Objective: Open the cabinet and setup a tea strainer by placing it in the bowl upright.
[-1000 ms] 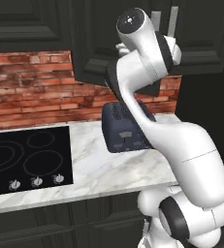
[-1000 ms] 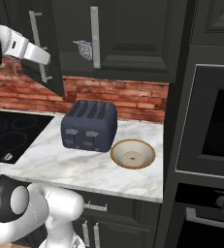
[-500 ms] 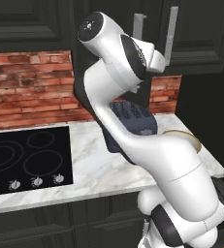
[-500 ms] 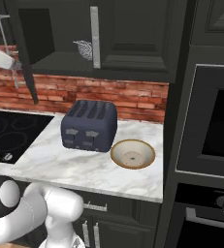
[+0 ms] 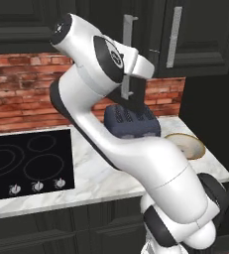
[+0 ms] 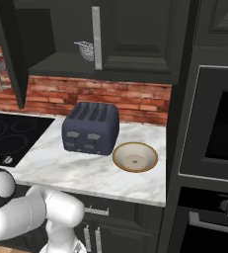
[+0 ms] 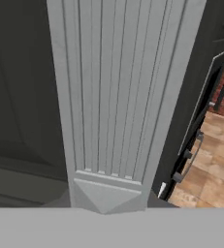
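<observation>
The cabinet [image 6: 135,44] door has swung wider, exposing tea strainer [image 6: 86,49].

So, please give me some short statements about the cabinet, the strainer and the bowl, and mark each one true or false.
1. The left door of the cabinet is swung open. True.
2. The tea strainer lies in the bowl. False: it sits on the cabinet shelf, and the bowl is empty.
3. The bowl stands on the counter beside the toaster. True.
4. The toaster stands on the cooktop. False: it stands on the marble counter.
</observation>
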{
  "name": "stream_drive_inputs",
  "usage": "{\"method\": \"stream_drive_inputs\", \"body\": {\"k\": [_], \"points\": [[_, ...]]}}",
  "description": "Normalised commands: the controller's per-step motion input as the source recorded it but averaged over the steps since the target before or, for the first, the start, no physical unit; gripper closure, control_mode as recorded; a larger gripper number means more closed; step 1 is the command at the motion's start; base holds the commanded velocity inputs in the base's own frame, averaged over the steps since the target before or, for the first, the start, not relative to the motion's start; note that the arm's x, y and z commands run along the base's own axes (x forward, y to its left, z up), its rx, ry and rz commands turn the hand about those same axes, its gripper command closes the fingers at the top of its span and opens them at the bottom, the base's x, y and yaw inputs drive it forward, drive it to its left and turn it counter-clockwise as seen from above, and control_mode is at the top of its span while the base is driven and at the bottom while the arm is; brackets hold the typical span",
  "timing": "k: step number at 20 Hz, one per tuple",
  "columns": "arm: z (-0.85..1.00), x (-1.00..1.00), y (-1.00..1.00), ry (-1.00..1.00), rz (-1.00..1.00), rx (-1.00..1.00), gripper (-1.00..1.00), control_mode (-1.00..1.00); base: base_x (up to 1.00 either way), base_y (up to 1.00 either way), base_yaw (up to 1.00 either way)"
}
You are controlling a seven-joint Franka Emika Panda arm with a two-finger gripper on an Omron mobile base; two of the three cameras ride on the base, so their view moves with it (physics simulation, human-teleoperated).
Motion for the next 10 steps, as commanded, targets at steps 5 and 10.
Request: {"method": "stream_drive_inputs", "body": {"k": [5,10], "points": [[0.0,0.0,0.14,0.0,0.0,-0.03,-1.0,-1.0,0.0,0.0,0.0],[0.02,-0.07,0.3,0.0,-0.01,-0.05,-1.0,-1.0,0.0,0.0,0.0]]}}
